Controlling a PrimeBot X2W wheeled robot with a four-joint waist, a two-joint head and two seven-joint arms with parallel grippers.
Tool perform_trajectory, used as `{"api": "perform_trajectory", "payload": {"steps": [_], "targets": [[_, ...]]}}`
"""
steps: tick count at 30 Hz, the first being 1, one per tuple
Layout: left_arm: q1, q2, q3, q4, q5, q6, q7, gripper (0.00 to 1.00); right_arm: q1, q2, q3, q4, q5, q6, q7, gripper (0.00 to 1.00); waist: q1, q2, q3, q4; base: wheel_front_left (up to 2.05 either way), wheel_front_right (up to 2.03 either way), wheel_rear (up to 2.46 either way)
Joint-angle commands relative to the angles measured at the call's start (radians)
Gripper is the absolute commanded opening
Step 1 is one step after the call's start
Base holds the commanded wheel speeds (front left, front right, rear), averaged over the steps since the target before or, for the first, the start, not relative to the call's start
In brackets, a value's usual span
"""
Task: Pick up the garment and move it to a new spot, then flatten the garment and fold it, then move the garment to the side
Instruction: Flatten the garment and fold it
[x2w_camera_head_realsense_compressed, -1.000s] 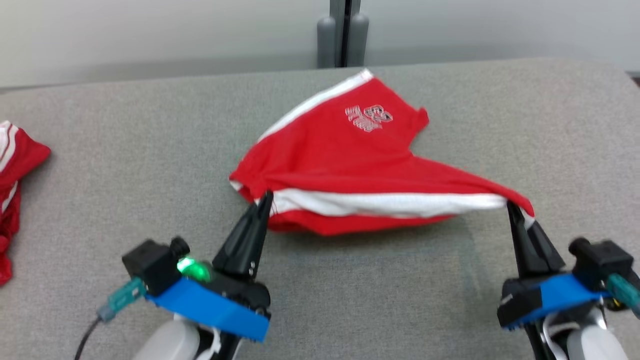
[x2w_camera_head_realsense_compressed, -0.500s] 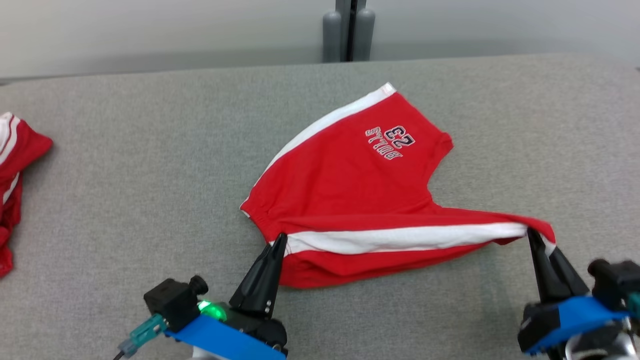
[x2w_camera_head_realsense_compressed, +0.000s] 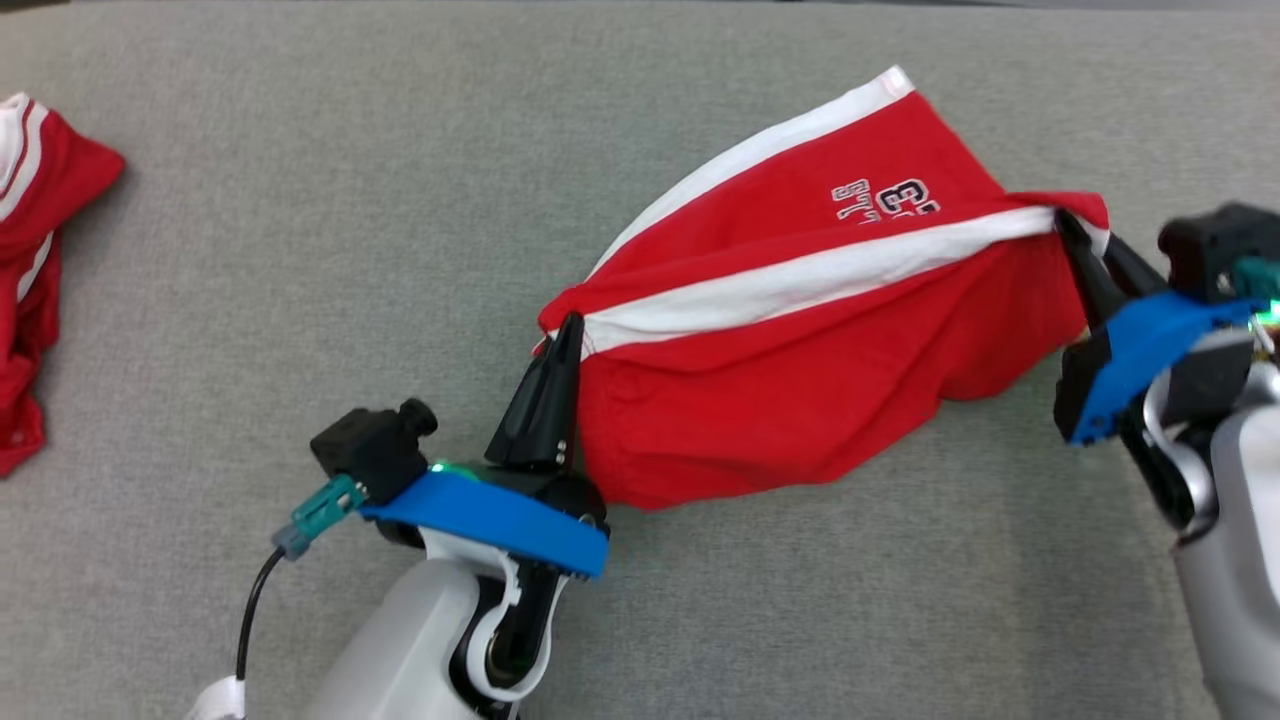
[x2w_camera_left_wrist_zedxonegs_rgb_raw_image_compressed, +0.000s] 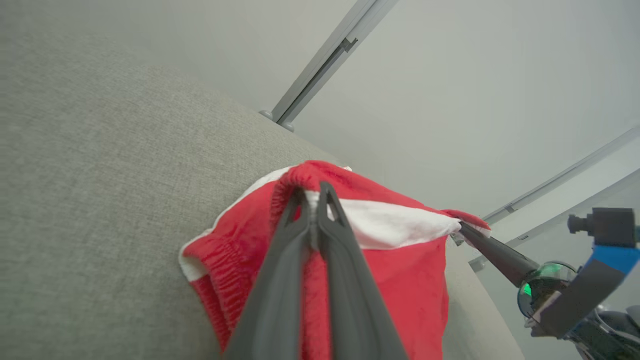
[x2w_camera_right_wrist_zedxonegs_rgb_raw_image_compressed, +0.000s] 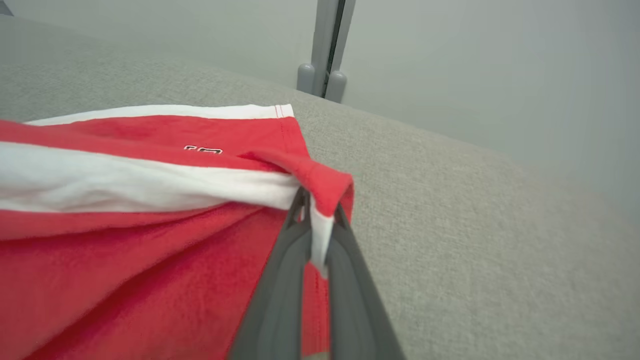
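Dark, white-edged lettering (x2w_camera_head_realsense_compressed: 885, 200) is showing upside down on the red shorts (x2w_camera_head_realsense_compressed: 800, 400) in the head view. A folded white stripe (x2w_camera_head_realsense_compressed: 800, 285) is covering its lower part, so only fragments are coming through: probably "LLS", the end of a word, and beside it a larger "3" from a number. In the right wrist view, the lettering (x2w_camera_right_wrist_zedxonegs_rgb_raw_image_compressed: 202, 149) is appearing too small to read.

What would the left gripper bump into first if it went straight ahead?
The shorts: the left gripper is shut on their waistband, so that cloth comes first. Beyond, probably the grey table, though depth is unclear.
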Motion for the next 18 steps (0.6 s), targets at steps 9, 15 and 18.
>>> {"api": "perform_trajectory", "payload": {"steps": [9,15,18], "targets": [[-0.102,-0.066,0.047,0.081,-0.022,-0.003,-0.007,0.0,-0.28,-0.123,0.178,0.233,0.09,0.0,0.083,0.0,-0.0003,-0.0002,0.079,0.1,0.0,0.0,0.0],[-0.15,-0.074,0.05,0.117,-0.047,0.017,-0.008,0.0,-0.404,-0.156,0.243,0.345,0.137,0.0,0.108,0.0,-0.0003,-0.0002,0.1,0.12,0.0,0.0,0.0],[-0.178,-0.075,0.016,0.132,-0.072,0.03,-0.008,0.0,-0.457,-0.163,0.272,0.402,0.151,0.0,0.11,0.3,-0.0003,-0.0002,0.109,0.122,0.0,0.0,0.0]]}}
